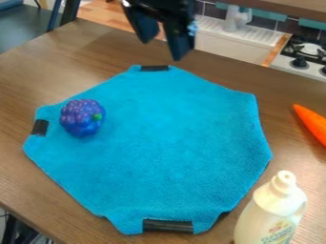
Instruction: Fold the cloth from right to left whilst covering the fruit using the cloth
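Table (pixel 70 62) with partly cut-off bottle (pixel 266 209)

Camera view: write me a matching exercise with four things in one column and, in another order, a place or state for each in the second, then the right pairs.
Things:
1. Grapes
2. Carrot
3. Bottle
4. Tool

Places or states:
A. Pale, with a light cap, at the lower right of the view
B. Open, hanging at the top of the view
C. On the cloth, near its left side in the view
D. Orange, lying on the table at the right edge of the view

Right pairs: 1-C, 2-D, 3-A, 4-B
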`<move>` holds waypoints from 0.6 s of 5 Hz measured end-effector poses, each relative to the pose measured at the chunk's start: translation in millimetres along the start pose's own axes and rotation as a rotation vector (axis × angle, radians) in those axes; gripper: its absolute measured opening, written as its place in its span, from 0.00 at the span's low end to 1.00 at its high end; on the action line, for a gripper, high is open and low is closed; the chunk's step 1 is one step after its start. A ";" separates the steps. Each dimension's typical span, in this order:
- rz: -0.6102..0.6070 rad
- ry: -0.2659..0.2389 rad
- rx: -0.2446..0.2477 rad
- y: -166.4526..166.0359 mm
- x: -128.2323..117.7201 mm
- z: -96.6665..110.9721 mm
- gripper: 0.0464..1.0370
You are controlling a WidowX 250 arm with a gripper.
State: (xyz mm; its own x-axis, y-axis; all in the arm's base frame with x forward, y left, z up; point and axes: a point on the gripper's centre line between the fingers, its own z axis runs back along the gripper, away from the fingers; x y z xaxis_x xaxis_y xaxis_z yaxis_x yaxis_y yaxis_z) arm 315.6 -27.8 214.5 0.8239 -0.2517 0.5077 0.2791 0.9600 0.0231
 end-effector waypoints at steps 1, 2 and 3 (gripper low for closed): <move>0.131 -0.033 0.059 -20.5 16.2 -30.8 0.96; 0.212 -0.024 0.102 -31.2 27.6 -63.6 0.96; 0.324 -0.026 0.106 -43.6 40.9 -87.5 0.96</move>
State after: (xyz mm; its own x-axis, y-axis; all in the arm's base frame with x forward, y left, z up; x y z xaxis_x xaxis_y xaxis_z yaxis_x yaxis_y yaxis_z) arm 380.2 -90.7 158.9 0.8479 0.0706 0.5254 -0.0495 0.9973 -0.0543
